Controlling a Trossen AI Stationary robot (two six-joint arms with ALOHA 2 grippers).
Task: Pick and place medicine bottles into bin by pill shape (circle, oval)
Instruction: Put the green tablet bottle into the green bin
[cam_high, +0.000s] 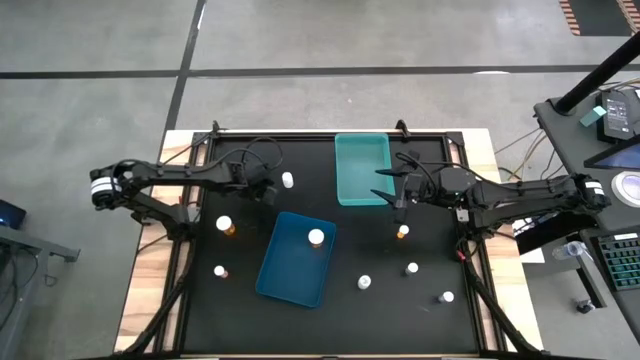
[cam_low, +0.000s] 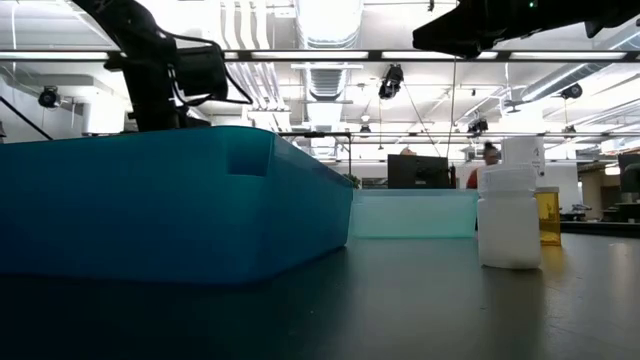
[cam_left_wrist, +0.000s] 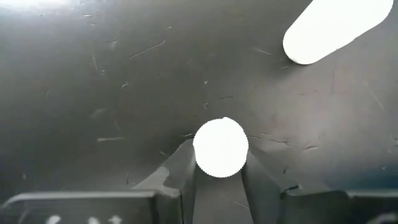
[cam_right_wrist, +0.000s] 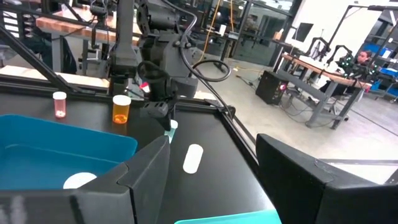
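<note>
A tiny white-capped medicine bottle (cam_left_wrist: 221, 148) sits between the dark fingers of the left gripper (cam_left_wrist: 219, 180), which presses against both sides of the cap, clenched on it near the back left of the black table (cam_high: 340, 315).

A white bottle lying on its side (cam_high: 287, 180) rests just beside that gripper. One white bottle (cam_high: 316, 237) stands inside the dark blue rectangular plastic tray (cam_high: 283, 275) at the table's middle. The light teal plastic tray (cam_high: 363, 190) sits behind it.

Two amber bottles with white caps (cam_high: 226, 225) (cam_high: 219, 271) stand on the left side. Another amber bottle (cam_high: 402, 232) stands below the right gripper (cam_high: 399, 190), whose fingers are spread apart and released, hanging above the table beside the teal tray. Three more white bottles (cam_high: 364, 283) (cam_high: 412, 268) (cam_high: 447, 297) stand toward the front right.
</note>
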